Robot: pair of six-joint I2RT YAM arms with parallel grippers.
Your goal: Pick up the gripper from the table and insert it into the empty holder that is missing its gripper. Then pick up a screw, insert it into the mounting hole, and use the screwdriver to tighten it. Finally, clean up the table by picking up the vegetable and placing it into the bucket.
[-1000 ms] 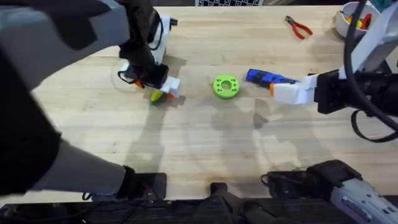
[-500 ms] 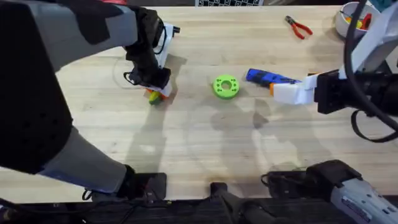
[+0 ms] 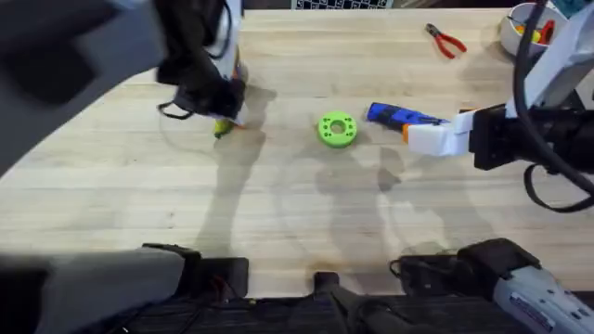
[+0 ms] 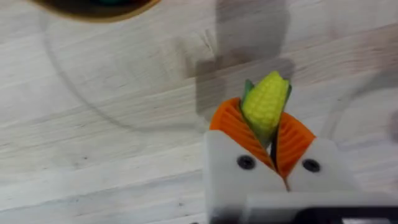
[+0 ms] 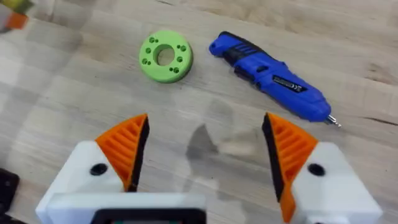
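Far left of the table: left gripper pinching the corn-like vegetable between its orange ribbed pads, yellow kernels and green husk poking out past the tips, held above the wood with a shadow cast beneath. Seen from overhead, same vegetable as a small yellow-green spot under the dark blurred bulk of the left arm, toward the back left. At the edge of the left wrist view, just a curved orange-brown sliver of the bucket, apart from the vegetable. Further right, near the middle, a green plastic ring lying flat, also clear in the right wrist view. Just beside it to the right, the blue screwdriver lying on its side, thin metal tip pointing right. Next, right gripper spread wide, holding nothing, orange pads well apart, hovering near the screwdriver; overhead, white fingers close by the tool's tip end. Toward the back right, red-handled pliers, and at the far right corner a white bowl with small toys inside.
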